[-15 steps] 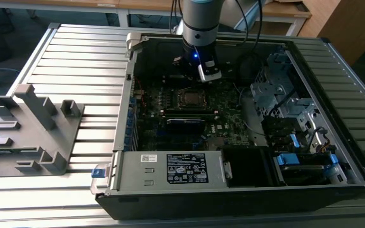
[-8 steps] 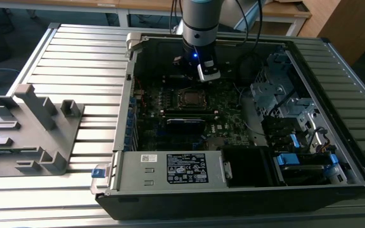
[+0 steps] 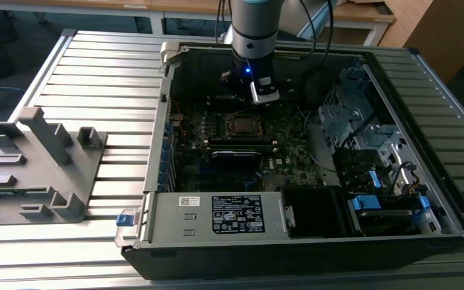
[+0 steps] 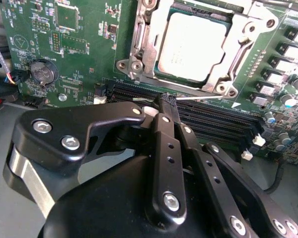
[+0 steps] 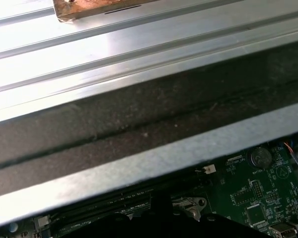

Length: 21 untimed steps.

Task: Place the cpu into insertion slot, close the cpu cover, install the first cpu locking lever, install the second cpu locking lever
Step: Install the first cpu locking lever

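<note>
Tool [image 4: 166,101] pinched shut, perhaps on thin lever [image 4: 203,97]; hangs just short of cpu [image 4: 191,47], seated under lowered cover [image 4: 140,44].

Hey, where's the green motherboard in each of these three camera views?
Exterior view: the motherboard lies inside the case, under the arm.
Second wrist view: it lies beyond the tool, carrying the cpu.
First wrist view: a green strip beyond the case wall.
Shared landmark: the coin battery, in both wrist views.

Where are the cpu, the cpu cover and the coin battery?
the cpu [image 4: 191,47], second wrist view, metal top
the cpu cover [image 4: 147,42], second wrist view, frame's side bar
the coin battery [image 4: 42,72], second wrist view, round face
</note>
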### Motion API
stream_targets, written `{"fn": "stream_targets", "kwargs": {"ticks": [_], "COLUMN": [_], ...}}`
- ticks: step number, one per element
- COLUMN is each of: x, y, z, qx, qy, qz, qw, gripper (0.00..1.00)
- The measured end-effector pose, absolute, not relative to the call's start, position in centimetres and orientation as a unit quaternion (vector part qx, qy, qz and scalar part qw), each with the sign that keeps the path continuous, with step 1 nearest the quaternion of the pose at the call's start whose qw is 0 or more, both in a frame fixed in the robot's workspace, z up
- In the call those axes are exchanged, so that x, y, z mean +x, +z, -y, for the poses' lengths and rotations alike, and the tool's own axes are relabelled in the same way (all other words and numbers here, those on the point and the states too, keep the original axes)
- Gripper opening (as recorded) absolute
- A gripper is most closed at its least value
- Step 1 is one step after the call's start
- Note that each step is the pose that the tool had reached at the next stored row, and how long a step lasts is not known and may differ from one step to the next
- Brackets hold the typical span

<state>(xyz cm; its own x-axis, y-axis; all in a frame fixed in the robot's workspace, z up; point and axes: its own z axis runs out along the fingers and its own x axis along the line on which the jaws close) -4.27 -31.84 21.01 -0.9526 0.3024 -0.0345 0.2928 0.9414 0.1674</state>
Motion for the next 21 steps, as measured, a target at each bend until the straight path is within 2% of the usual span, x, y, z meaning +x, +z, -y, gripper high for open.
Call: {"fn": "stream_targets", "kwargs": {"ticks": [21], "x": [-4.28], "y": [20.95], "z": [31.75], "qx": [0.178], "qy": [0.080], "qz": [-0.980], "qw": [0.032], "gripper": [0.10]}}
